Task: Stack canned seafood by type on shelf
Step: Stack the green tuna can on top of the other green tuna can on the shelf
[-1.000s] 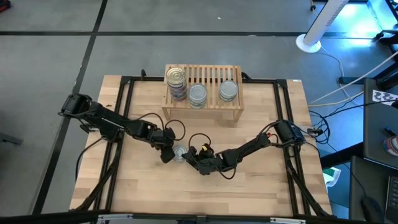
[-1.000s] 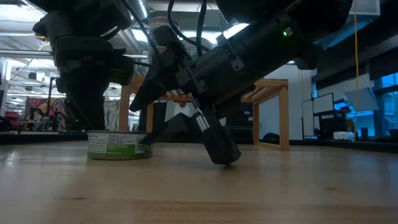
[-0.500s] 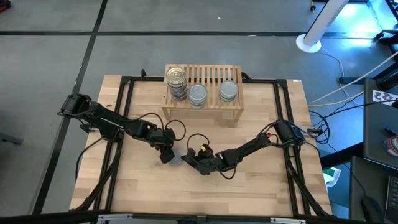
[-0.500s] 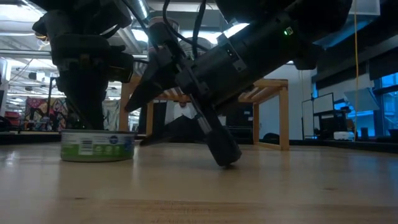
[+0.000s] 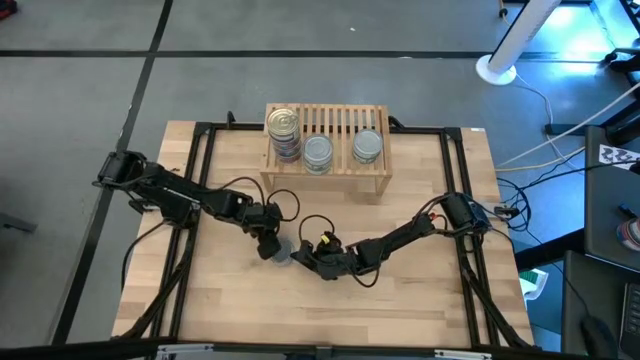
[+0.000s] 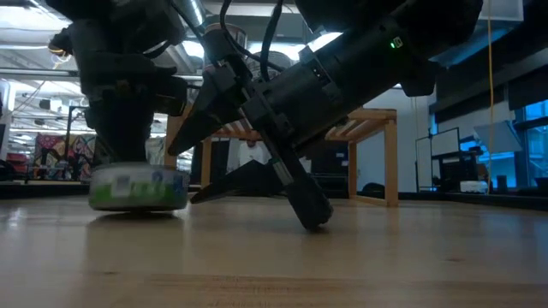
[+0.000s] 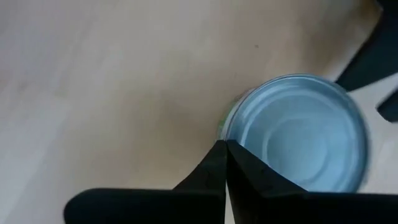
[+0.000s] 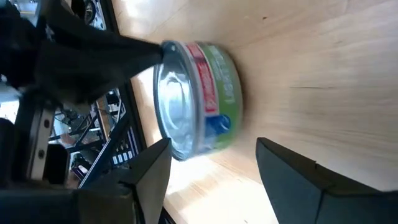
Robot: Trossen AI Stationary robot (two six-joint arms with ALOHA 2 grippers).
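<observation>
A short round tin [image 8: 199, 93] with a silver lid and a green, red and blue label is held just off the table in front of the shelf [image 5: 326, 150]. My left gripper [image 7: 225, 144] is shut, its fingertips at the tin's rim on the side toward the table's left. My right gripper [image 8: 212, 146] is open and lies low. Its fingers stand either side of the tin without touching it, and the lower fingertip [image 6: 312, 218] is down at the tabletop. The shelf's slatted top carries a stack of multicoloured tins [image 5: 284, 130] and two silver-lidded tins [image 5: 318, 153] [image 5: 367, 146]. My left gripper's shut fingertips [image 8: 134, 48] meet the tin's top rim [image 8: 166, 47] on the side toward the table's left. The fingers come steeply from above, slanting in from that side. The tin's base is just off the table [image 6: 139, 205], with its rim pinched between the fingers.
The wooden shelf stands at the far middle of the table, with free slats between and beside its tins. Black frame rails [image 5: 200, 180] run along the table's left and right sides. Cables [image 5: 300, 215] loop over the wood near both wrists.
The tin has slid a short way toward the table's left edge and has turned about its upright axis, so another part of its label faces the near edge. My right gripper has rolled slightly in place.
</observation>
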